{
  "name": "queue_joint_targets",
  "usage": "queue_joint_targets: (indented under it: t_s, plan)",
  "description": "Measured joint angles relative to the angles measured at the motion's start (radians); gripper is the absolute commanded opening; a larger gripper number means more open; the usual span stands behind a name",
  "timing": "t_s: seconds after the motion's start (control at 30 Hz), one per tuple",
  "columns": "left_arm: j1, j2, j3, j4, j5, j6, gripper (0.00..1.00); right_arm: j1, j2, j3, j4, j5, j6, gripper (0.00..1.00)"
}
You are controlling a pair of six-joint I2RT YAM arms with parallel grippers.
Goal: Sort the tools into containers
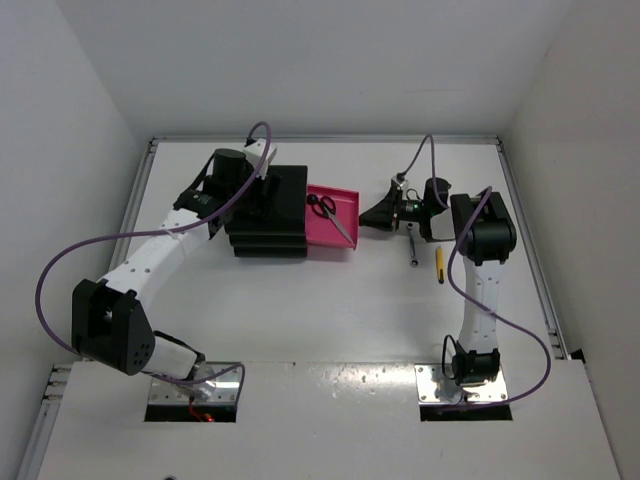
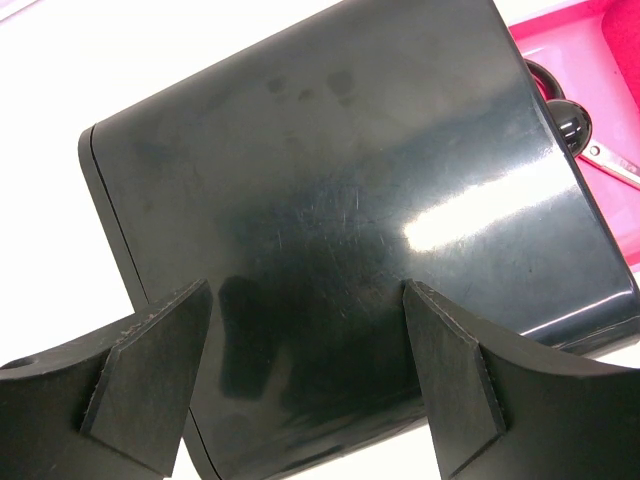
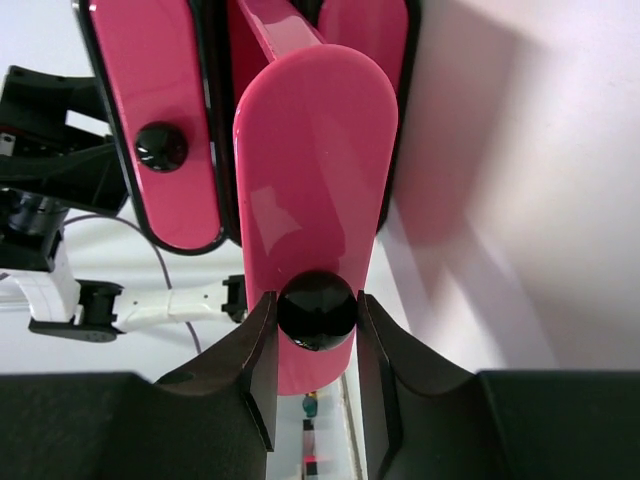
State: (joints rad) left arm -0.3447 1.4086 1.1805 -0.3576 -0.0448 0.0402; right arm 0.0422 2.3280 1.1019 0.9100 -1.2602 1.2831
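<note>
The black drawer unit (image 1: pixel 270 215) stands at the back left. Its middle pink drawer (image 1: pixel 345 235) is pulled out to the right, and black-handled scissors (image 1: pixel 326 212) lie in it. My right gripper (image 1: pixel 372 215) is shut on that drawer's round black knob (image 3: pixel 316 310). My left gripper (image 1: pixel 262 195) is open over the unit's black top (image 2: pixel 340 200), holding nothing. The silver wrench (image 1: pixel 413 245) and the yellow cutter (image 1: pixel 439 265) lie on the table under the right arm. The blue-handled tool is out of view.
In the right wrist view a second pink drawer front (image 3: pixel 175 70) with its knob (image 3: pixel 161 146) is closed beside the open one. The scissors (image 2: pixel 575 120) and the pink drawer (image 2: pixel 590 40) show at the left wrist view's top right. White walls enclose the table.
</note>
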Motion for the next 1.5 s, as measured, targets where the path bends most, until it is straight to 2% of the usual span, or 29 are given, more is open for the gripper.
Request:
queue_joint_targets:
  t_s: [0.2, 0.73, 1.5]
  plan:
    - [0.000, 0.002, 0.000, 0.001, 0.003, -0.001, 0.84, 0.007, 0.001, -0.003, 0.101, 0.000, 0.087, 0.19]
    - [0.000, 0.003, 0.002, 0.000, 0.005, -0.004, 0.84, 0.127, 0.018, 0.118, 0.051, 0.012, 0.097, 0.19]
    - [0.000, 0.004, 0.002, 0.000, 0.012, 0.000, 0.84, 0.262, 0.140, 0.326, 0.042, 0.071, 0.122, 0.20]
